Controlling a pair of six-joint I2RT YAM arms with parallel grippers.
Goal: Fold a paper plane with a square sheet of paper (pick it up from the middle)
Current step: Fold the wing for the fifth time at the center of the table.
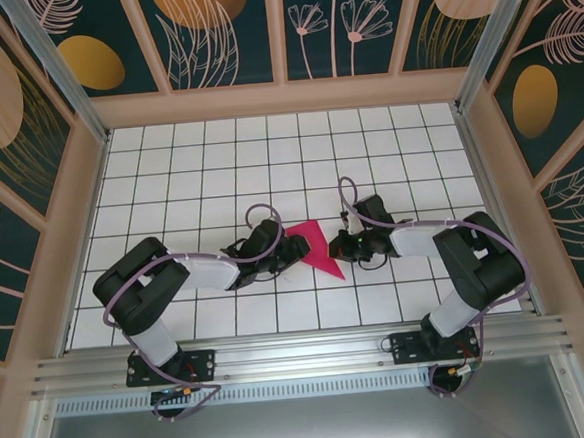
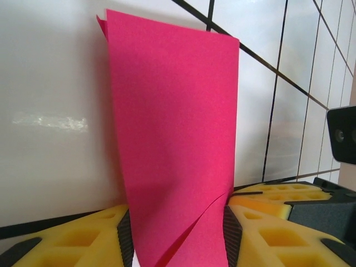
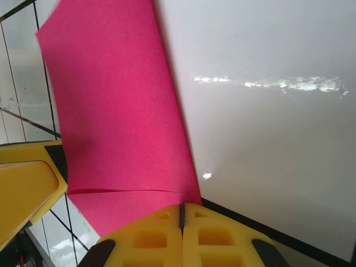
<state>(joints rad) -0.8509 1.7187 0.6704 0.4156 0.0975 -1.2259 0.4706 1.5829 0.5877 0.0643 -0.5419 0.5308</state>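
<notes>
The square sheet of paper is magenta-pink and folded into a pointed triangle on the white tiles between my two grippers. My left gripper reaches it from the left. In the left wrist view the paper stands bowed between the ribbed pads, touching both, with a folded flap edge crossing low, so the left gripper is part open around it. My right gripper meets the paper's right side. In the right wrist view its yellow jaws are pressed together, so the right gripper is shut, at the paper's crease and edge.
The white tiled table is boxed in by wooden-framed patterned walls on three sides. The metal rail with both arm bases runs along the near edge. A yellow finger of the left gripper shows in the right wrist view.
</notes>
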